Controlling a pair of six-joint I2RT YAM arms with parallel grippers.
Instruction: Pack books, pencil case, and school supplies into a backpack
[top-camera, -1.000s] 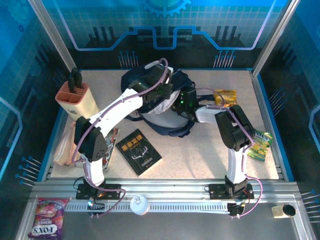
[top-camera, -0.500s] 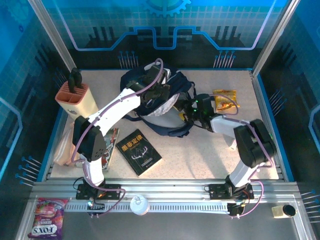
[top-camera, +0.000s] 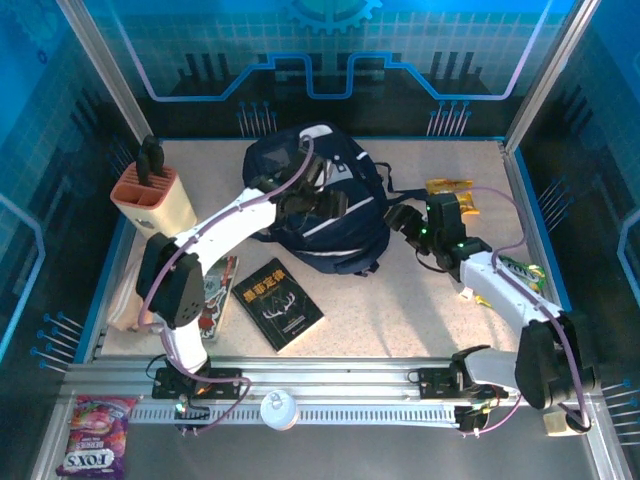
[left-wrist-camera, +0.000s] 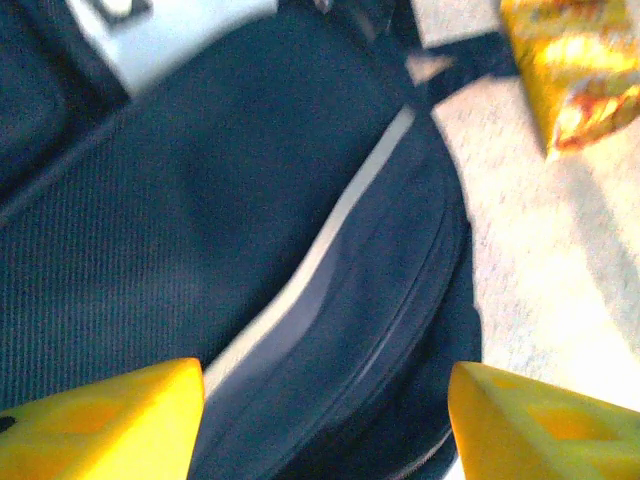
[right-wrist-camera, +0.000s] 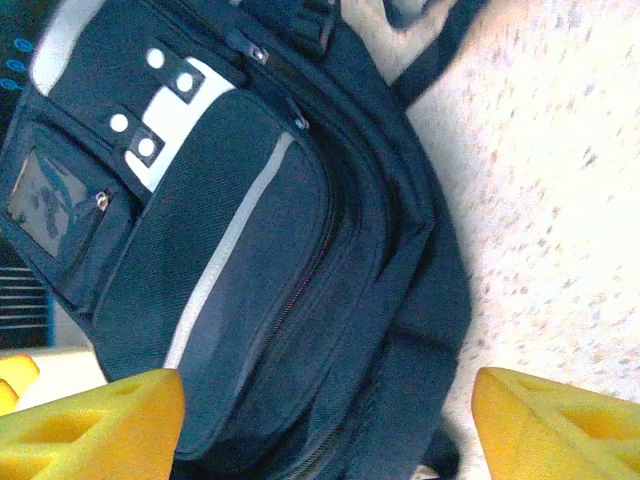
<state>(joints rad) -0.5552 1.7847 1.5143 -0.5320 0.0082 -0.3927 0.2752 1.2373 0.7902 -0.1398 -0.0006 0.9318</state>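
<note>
Left pincer: my left pincer (left-wrist-camera: 325, 420) has just let go. Its yellow fingers stand wide apart with nothing between them, hovering over the front panel of the backpack (top-camera: 345, 240).
Right pincer: my right pincer (right-wrist-camera: 325, 420) has also opened and holds nothing. In the overhead view it has pulled back from the bag's mouth to the bare table (top-camera: 400, 300) just right of the bag, short of the snack bag (top-camera: 450, 195).
Backpack: a second ago both pincers held the mouth apart and the pale lining showed. Now the flap has fallen shut and I see only navy cloth, the white stripe and the grey patch. The bag lies at the back middle of the table, not held by either arm.
Black book: it lies flat on the table (top-camera: 278, 303), near the bag's front edge and apart from it, in the same spot as before.
Other items: a second book (top-camera: 220, 290) lies partly under my left arm, and the pink pouch (top-camera: 122, 300) is by the left wall. Both are outside the bag.
Meaning: I judge the opening is lost. The mouth needs reopening before I fetch the black book, or the flap will block it.
</note>
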